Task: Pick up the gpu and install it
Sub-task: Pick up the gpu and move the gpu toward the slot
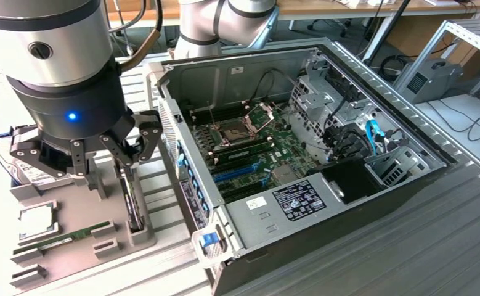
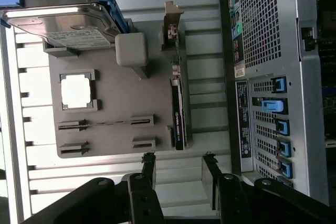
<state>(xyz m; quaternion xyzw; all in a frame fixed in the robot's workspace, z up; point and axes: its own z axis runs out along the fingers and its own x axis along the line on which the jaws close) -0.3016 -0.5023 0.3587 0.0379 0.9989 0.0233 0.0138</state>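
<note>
gpu (image 2: 177, 109) is on the gray tray (image 2: 115, 145), standing on its long edge in a slot, with the silver bracket (image 2: 172, 20) at one end. It is probably parked edge-up so a two-finger tool can pinch the thin card across its faces. The gripper (image 2: 178, 162) hangs over the tray right above the card. Its fingers (image 2: 148, 169) are spread wide with nothing between them, and in the wrist view the gap lines up with the card's thin edge. To me that reads as lined up for the pinch, with no grip on the card yet. From the exterior view I can't tell whether a fingertip touches the card's top edge.

The other parts sit in their own recesses on the same tray, all apart from the gpu: a hard drive (image 2: 63, 24) at one corner, a cpu (image 2: 77, 90) in a square pocket, and a ram stick (image 2: 105, 124) lying in a narrow groove. Separate recesses keep each part at a fixed pose.

The case (image 2: 268, 30) lies on its side just beside the tray, on the exterior view's right. Its side is open and the board (image 1: 256, 148) faces up, likely so a card can go straight down into it. The blue slots (image 1: 238, 169) on the board look free, so the install has not begun.
</note>
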